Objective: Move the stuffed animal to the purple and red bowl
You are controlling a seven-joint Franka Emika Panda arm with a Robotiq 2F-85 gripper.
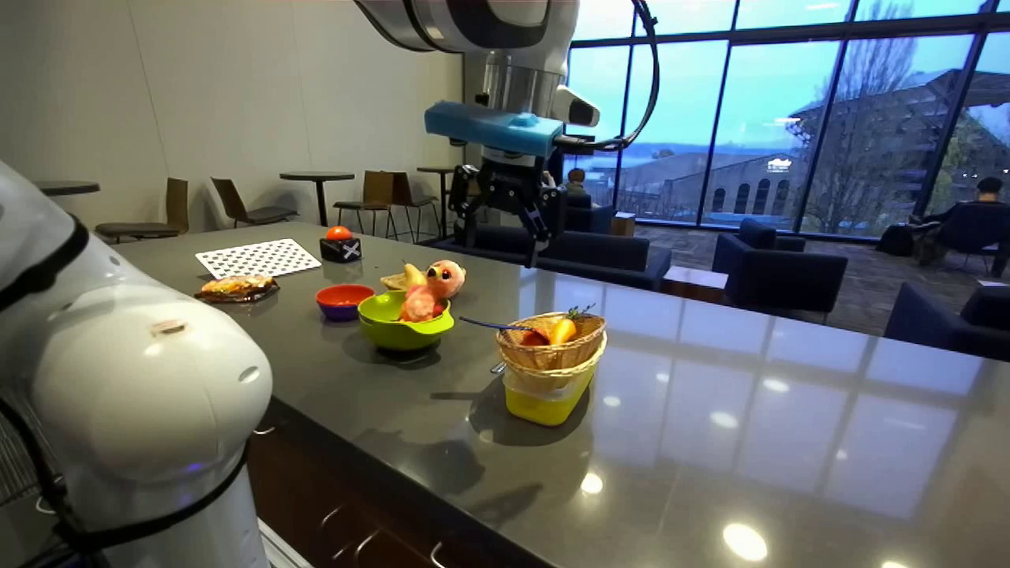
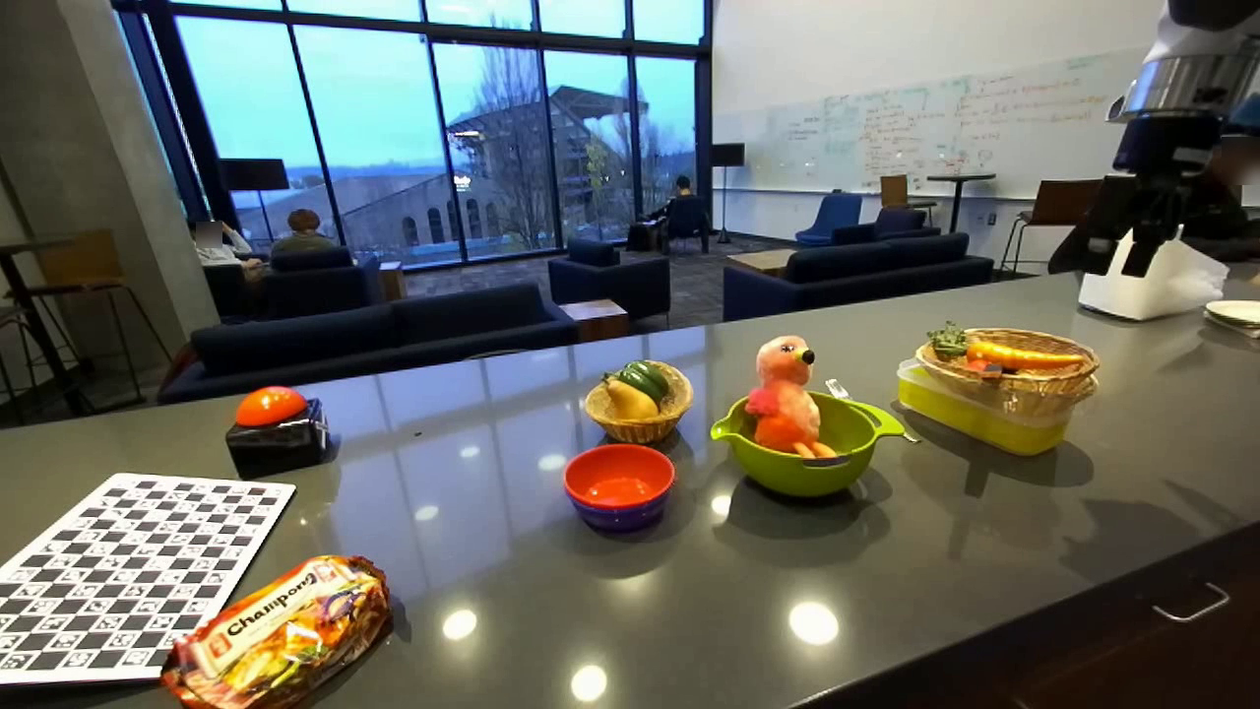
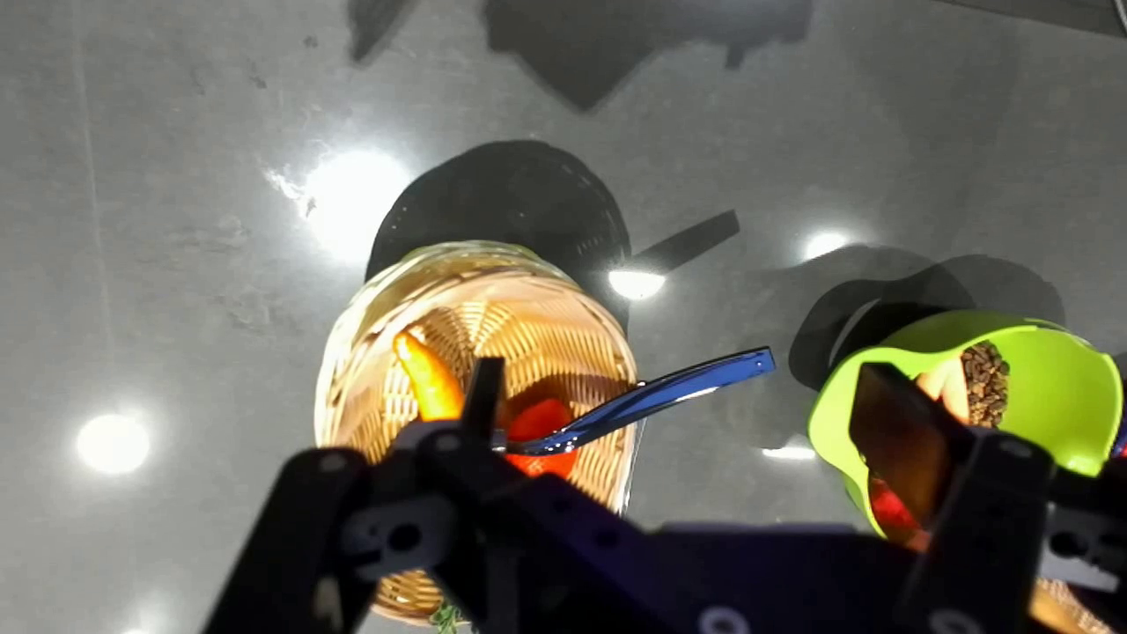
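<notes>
In an exterior view, the stuffed animal (image 2: 785, 399) sat upright in the green bowl (image 2: 812, 478), right of the purple and red bowl (image 2: 620, 512). Farther right, a wicker basket (image 2: 1039, 386) with a carrot (image 2: 1024, 354) topped a yellow container (image 2: 970, 418). The gripper (image 1: 503, 241) hung released, fingers (image 3: 907, 449) wide apart. At left, a Champong packet (image 2: 285, 635) overlapped a checkered board (image 2: 148, 551).

Wrist view: toy (image 3: 891, 509) was partly hidden behind gripper (image 3: 688, 387); red bowl (image 3: 1123, 442), beyond it, was cut off by edge.
</notes>
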